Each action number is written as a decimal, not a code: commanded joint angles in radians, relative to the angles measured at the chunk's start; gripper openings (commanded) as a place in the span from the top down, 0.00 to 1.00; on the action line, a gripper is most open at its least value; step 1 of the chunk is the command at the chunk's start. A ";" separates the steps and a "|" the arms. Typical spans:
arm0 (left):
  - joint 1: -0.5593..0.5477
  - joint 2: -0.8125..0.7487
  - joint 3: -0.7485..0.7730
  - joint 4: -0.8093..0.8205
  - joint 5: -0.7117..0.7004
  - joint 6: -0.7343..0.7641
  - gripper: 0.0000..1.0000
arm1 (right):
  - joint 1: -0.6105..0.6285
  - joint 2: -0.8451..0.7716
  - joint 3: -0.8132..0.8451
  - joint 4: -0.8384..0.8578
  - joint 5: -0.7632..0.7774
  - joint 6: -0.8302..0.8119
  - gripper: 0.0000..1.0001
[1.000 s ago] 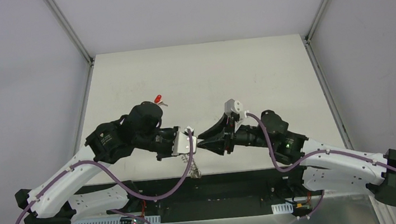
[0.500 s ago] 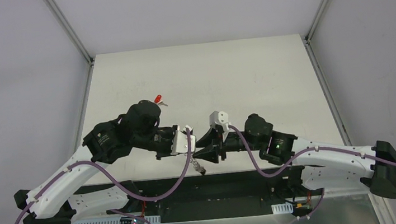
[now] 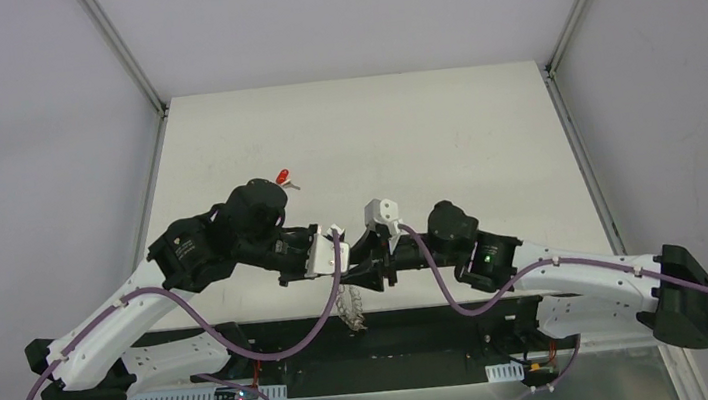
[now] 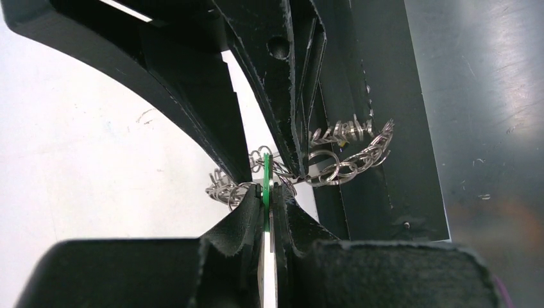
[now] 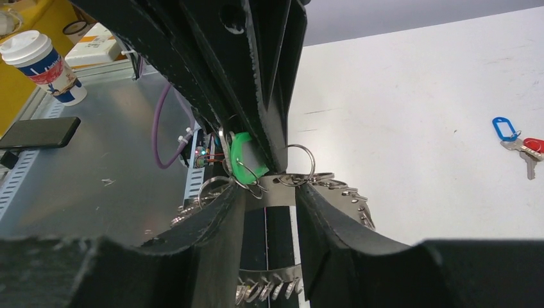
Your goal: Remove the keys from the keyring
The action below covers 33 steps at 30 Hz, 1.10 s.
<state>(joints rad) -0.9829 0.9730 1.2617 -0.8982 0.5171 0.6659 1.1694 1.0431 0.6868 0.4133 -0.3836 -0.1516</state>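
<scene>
My left gripper (image 3: 338, 252) is shut on a green key (image 4: 265, 185), pinched edge-on between its pads. The key is still hooked to the keyring (image 4: 349, 157), a silvery band fringed with wire loops that hangs below both grippers (image 3: 349, 307) at the table's near edge. My right gripper (image 3: 361, 263) faces the left one tip to tip. In the right wrist view its fingers (image 5: 224, 212) straddle the ring's band (image 5: 274, 192), which fills the narrow gap between them, with the green key (image 5: 247, 157) just beyond. A blue key (image 5: 505, 127) and a red key (image 5: 532, 146) lie loose on the table.
The red key (image 3: 282, 178) lies behind the left arm's wrist. The white table (image 3: 444, 139) ends at a black strip and a metal shelf (image 5: 77, 186) near the arm bases. A paper cup (image 5: 40, 64) and a phone (image 5: 38, 131) sit on that shelf.
My right gripper has moved left from about a hand's width away and has come round the hanging keyring. My left gripper has stayed put, still holding the green key.
</scene>
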 commanded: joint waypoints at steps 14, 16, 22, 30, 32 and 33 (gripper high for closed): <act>-0.008 -0.019 0.010 0.065 -0.012 0.040 1.00 | 0.009 -0.074 -0.027 0.123 0.016 0.035 1.00; -0.009 -0.021 -0.005 0.073 -0.022 0.056 1.00 | 0.008 -0.091 -0.055 0.152 0.051 0.067 1.00; -0.008 -0.034 -0.065 0.126 -0.067 0.107 1.00 | 0.009 -0.101 -0.133 0.197 0.146 0.185 1.00; -0.009 -0.097 -0.228 0.291 -0.089 0.110 1.00 | 0.031 -0.105 -0.158 0.119 0.255 0.175 0.52; -0.008 -0.114 -0.259 0.322 -0.089 0.106 1.00 | 0.036 -0.107 -0.161 0.115 0.275 0.159 0.50; -0.009 -0.121 -0.275 0.338 -0.091 0.104 1.00 | 0.039 -0.105 -0.160 0.108 0.289 0.157 0.49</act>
<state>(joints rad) -0.9829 0.8993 1.0245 -0.6983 0.4252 0.7528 1.1950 0.9565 0.5251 0.5076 -0.1703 0.0231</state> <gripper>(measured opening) 0.061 0.498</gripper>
